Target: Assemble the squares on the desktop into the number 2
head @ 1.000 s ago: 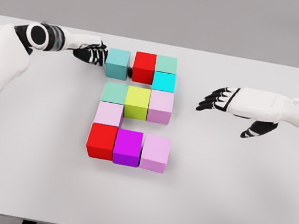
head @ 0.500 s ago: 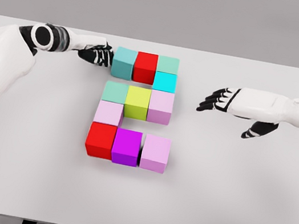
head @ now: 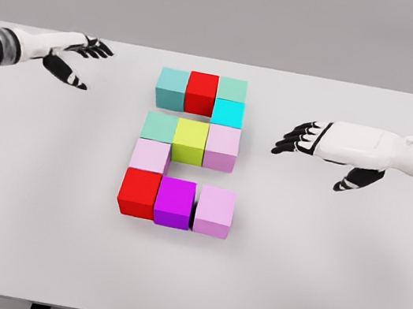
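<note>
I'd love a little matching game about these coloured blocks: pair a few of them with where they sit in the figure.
Blocks:
1. yellow-green block
2. magenta block
3. cyan block
4. upper red block

Places:
A. bottom row, middle
B. top row, middle
C. middle row, centre
D. right side, just under the top row

Pairs: 1-C, 2-A, 3-D, 4-B

We see eleven coloured cubes forming a blocky 2. The top row runs teal cube [head: 172, 88], red cube [head: 200, 93], mint cube [head: 231, 89], with a cyan cube [head: 227, 113] just below the mint one. The middle row (green, yellow-green, pink) touches a pale pink cube [head: 150, 157] above the bottom row: red, magenta cube [head: 175, 202], pink.
</note>
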Controlling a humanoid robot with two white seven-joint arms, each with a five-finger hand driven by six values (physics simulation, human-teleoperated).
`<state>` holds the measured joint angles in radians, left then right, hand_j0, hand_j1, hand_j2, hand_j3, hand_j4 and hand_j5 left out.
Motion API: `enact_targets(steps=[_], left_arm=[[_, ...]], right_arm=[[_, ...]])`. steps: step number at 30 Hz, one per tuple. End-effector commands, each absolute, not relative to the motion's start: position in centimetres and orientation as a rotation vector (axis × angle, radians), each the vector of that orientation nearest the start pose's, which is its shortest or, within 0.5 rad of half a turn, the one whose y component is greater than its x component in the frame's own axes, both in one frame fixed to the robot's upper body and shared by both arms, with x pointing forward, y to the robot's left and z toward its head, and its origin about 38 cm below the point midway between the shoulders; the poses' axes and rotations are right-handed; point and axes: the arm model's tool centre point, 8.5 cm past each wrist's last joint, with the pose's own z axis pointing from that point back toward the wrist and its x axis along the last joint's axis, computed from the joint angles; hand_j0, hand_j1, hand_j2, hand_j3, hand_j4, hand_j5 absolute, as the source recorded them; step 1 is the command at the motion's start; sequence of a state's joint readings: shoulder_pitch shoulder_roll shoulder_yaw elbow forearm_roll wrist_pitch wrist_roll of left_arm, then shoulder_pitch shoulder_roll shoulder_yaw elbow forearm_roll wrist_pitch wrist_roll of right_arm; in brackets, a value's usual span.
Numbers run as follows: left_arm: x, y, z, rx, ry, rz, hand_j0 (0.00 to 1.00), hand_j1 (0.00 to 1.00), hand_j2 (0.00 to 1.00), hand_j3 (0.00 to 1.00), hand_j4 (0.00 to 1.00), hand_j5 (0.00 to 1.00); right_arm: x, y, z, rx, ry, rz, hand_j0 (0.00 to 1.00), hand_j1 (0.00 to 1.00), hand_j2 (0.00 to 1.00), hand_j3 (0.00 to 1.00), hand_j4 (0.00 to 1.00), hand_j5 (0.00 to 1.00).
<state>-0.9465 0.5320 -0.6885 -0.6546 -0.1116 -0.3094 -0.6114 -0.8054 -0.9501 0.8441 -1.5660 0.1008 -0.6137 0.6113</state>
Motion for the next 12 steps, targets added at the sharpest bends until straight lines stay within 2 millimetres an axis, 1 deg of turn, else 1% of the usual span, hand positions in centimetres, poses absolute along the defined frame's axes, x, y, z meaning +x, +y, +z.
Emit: enact_targets(steps=[1, 2, 3, 5, 6, 8, 9, 12], left_arm=[[53.2, 39.1, 23.3, 0.298, -1.33, -1.367, 1.0, 1.0, 1.0, 1.0, 1.0, 1.0], [51.7, 37.9, 24.3, 0.282, -1.433, -1.521, 1.0, 1.0, 1.0, 1.0, 1.0, 1.0], [50.4, 37.6, 24.4, 0.269, -1.47, -1.605, 1.0, 1.0, 1.0, 1.0, 1.0, 1.0], [49.7, 36.5, 23.9, 0.241, -1.479, -1.637, 1.0, 1.0, 1.0, 1.0, 1.0, 1.0], [49.4, 36.3, 23.1, 0.223, -1.472, -1.642, 1.0, 1.0, 1.0, 1.0, 1.0, 1.0], [49.2, 36.3, 22.6, 0.215, -1.463, -1.642, 1.0, 1.0, 1.0, 1.0, 1.0, 1.0], [48.9, 36.6, 21.7, 0.205, -1.447, -1.635, 1.0, 1.0, 1.0, 1.0, 1.0, 1.0], [48.5, 36.7, 20.7, 0.189, -1.431, -1.63, 1.0, 1.0, 1.0, 1.0, 1.0, 1.0]], right_arm=[[41.1, -28.3, 25.1, -0.143, -1.44, 2.192, 1.0, 1.0, 1.0, 1.0, 1.0, 1.0], [41.1, -28.3, 25.0, -0.141, -1.439, 2.192, 1.0, 1.0, 1.0, 1.0, 1.0, 1.0], [41.1, -28.3, 25.0, -0.14, -1.44, 2.191, 1.0, 1.0, 1.0, 1.0, 1.0, 1.0], [41.1, -28.3, 25.0, -0.141, -1.439, 2.192, 1.0, 1.0, 1.0, 1.0, 1.0, 1.0], [41.1, -28.3, 25.1, -0.143, -1.44, 2.192, 1.0, 1.0, 1.0, 1.0, 1.0, 1.0], [41.1, -28.3, 25.1, -0.143, -1.44, 2.191, 1.0, 1.0, 1.0, 1.0, 1.0, 1.0], [41.1, -28.3, 25.1, -0.144, -1.441, 2.192, 1.0, 1.0, 1.0, 1.0, 1.0, 1.0], [41.1, -28.3, 25.1, -0.143, -1.44, 2.192, 1.0, 1.0, 1.0, 1.0, 1.0, 1.0]])
